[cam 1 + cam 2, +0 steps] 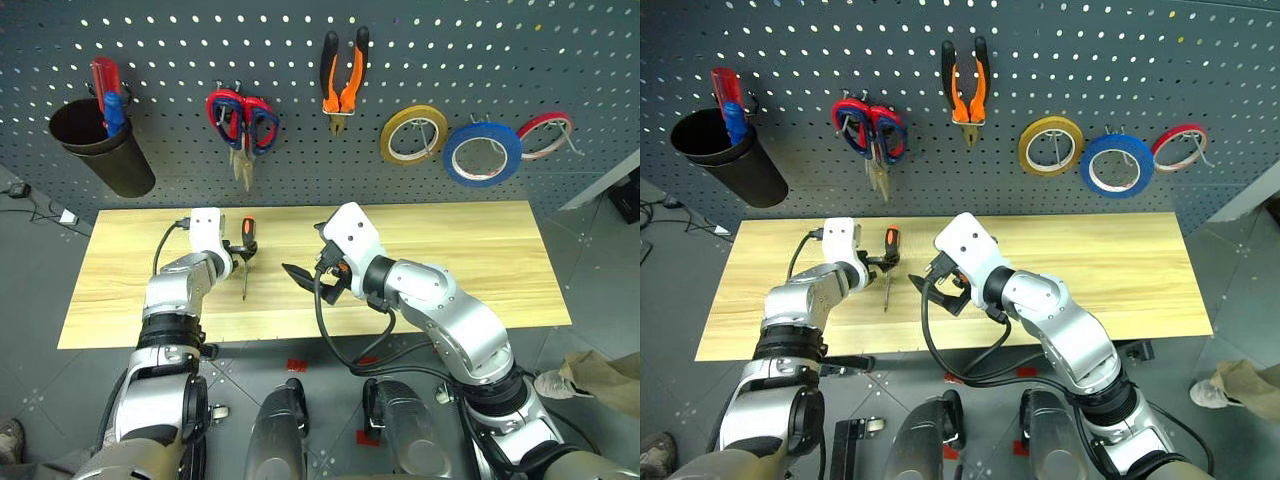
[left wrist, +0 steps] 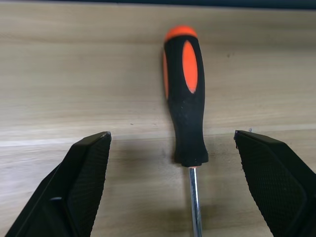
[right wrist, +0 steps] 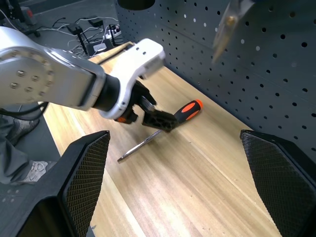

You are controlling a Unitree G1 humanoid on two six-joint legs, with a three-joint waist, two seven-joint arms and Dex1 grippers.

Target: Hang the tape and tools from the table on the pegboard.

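Your screwdriver [image 1: 247, 246] lies flat on the table [image 1: 480, 260], handle toward the pegboard [image 1: 420, 50], shaft pointing at six o'clock. Your left gripper [image 2: 173, 163] straddles its handle with fingers spread wide, gripping nothing. At three o'clock from it, your right gripper [image 1: 305, 278] hangs released and empty above the wood. At twelve o'clock, red-and-blue scissors [image 1: 482, 153] hang on the pegboard.

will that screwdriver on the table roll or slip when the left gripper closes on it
The screwdriver has a round handle and lies flat on the table, so a one-sided nudge would probably roll it. The left gripper stands open astride the handle, which looks rubbery, so slipping seems unlikely. It should lift stiff and light.
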